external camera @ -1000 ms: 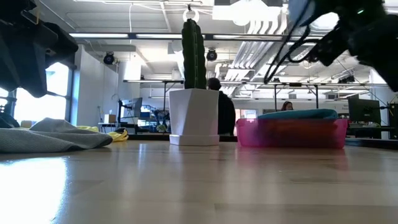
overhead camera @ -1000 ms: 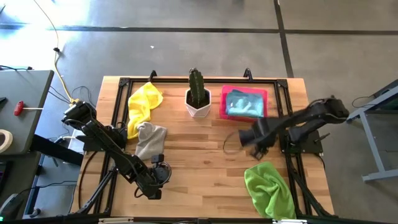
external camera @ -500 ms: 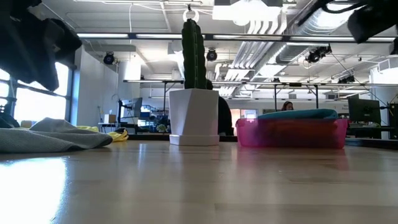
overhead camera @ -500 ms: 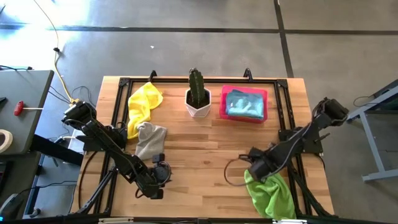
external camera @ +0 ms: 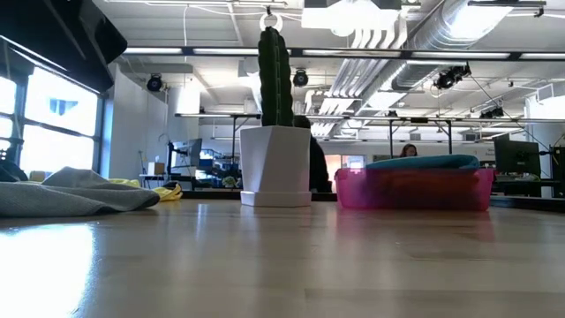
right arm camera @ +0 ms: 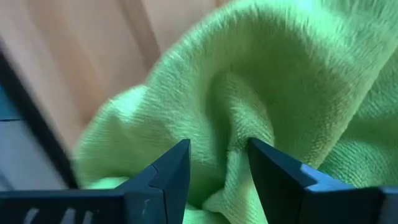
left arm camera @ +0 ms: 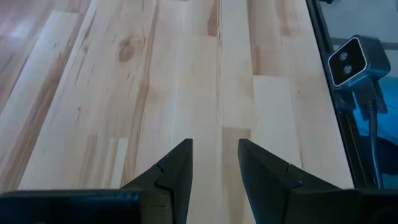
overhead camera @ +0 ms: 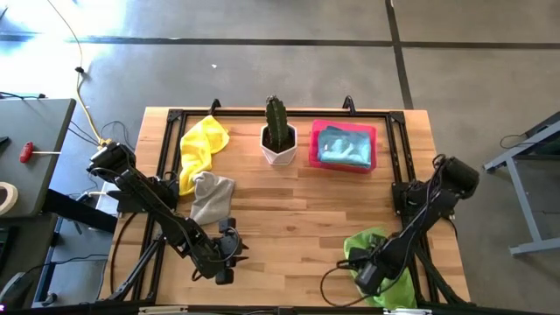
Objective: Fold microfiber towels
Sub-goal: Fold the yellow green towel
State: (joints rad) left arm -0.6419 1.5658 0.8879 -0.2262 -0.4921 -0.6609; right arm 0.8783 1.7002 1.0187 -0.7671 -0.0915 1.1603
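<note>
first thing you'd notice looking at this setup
The lime green towel bunched at the table's near right corner stands out, with the right hand open and down on its folds. Behind it along the far edge sit a potted cactus, a pink tray and a yellow towel; the left hand waits open over bare wood.

A grey concrete floor (overhead camera: 262,70) with dark seam lines surrounds the wooden table (overhead camera: 289,201). A dark side bench (overhead camera: 35,157) stands just beside it. Beyond, bright windows (external camera: 48,119), white ceiling ducts (external camera: 388,62) and strip lights run over distant desks with monitors (external camera: 516,159).
</note>
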